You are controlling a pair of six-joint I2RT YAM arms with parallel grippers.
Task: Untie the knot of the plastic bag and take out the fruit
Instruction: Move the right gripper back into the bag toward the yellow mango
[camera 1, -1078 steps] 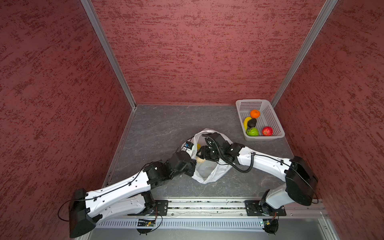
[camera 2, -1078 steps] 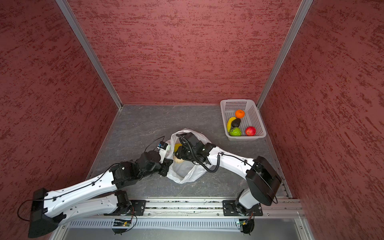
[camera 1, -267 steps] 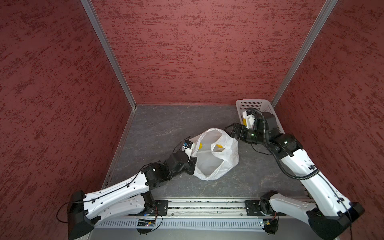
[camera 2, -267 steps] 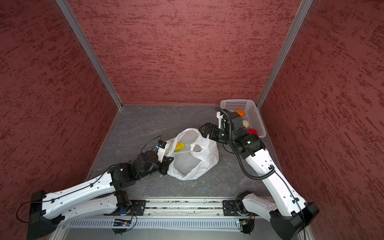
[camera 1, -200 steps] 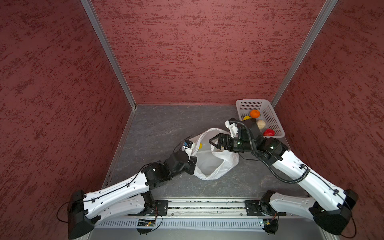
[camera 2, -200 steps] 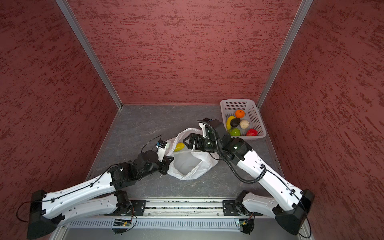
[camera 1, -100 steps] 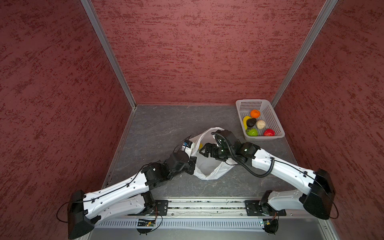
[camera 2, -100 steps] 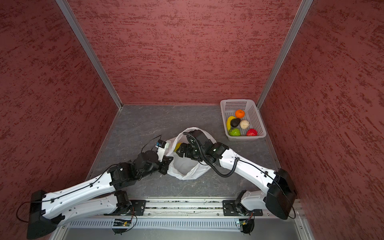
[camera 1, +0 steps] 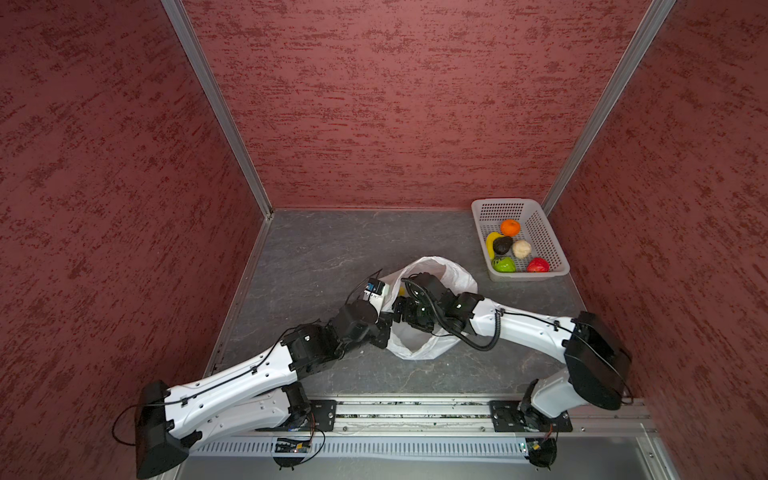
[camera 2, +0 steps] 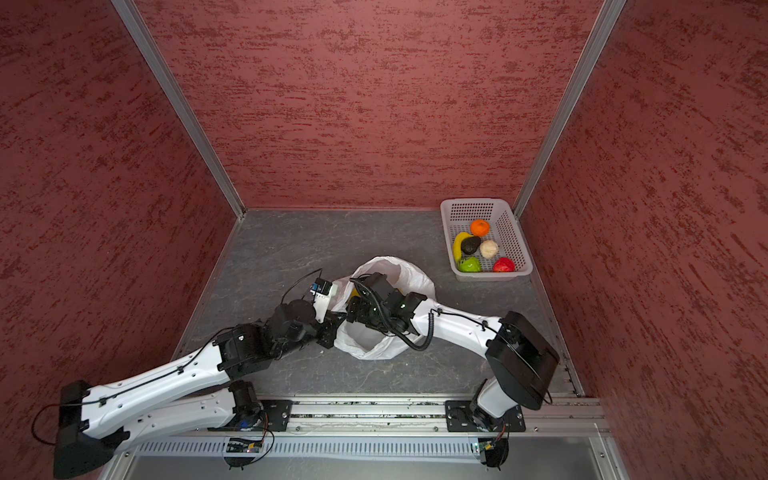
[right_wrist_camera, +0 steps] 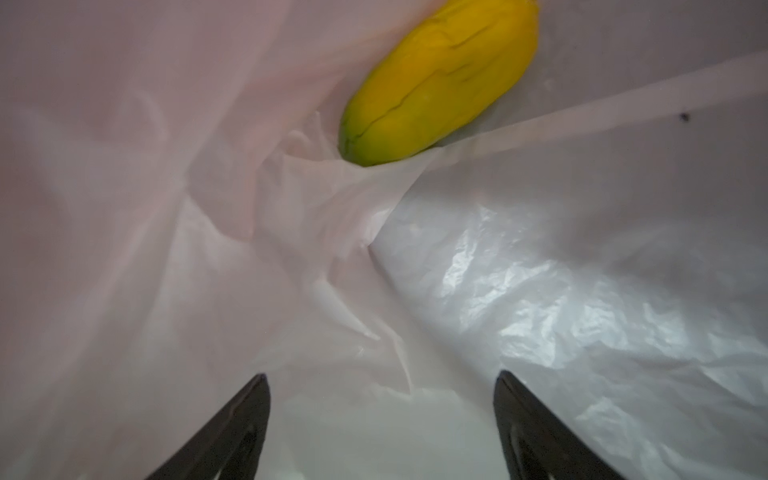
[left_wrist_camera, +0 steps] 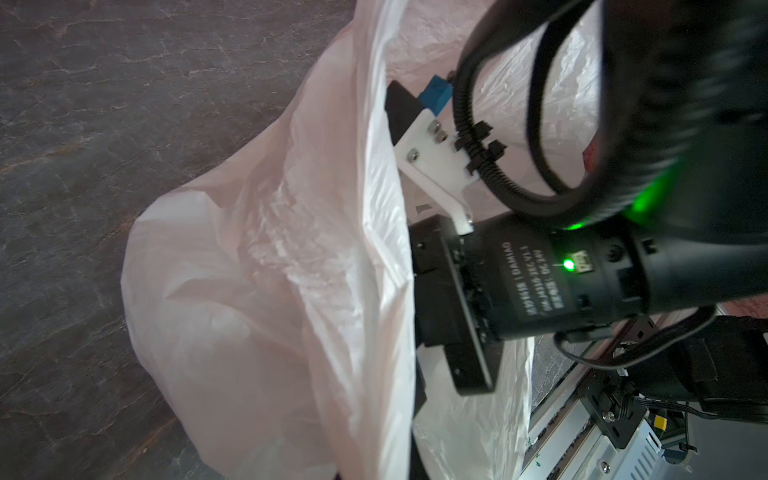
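The left gripper (camera 1: 384, 330), jaws pressed together on the left rim of the plastic bag (camera 1: 455, 272), seems to hold its mouth open for the other arm; no knot shows. The right gripper (right_wrist_camera: 380, 386) is inside the bag, jaws spread and empty, aimed at the yellow-green mango (right_wrist_camera: 440, 79) lying deeper in. A crumpled fold of film (right_wrist_camera: 328, 199) lies between jaws and mango, covering its lower end, and could get pinched along. The basket (camera 1: 505, 208), well apart by the wall, already holds six pieces of fruit (camera 1: 510, 227).
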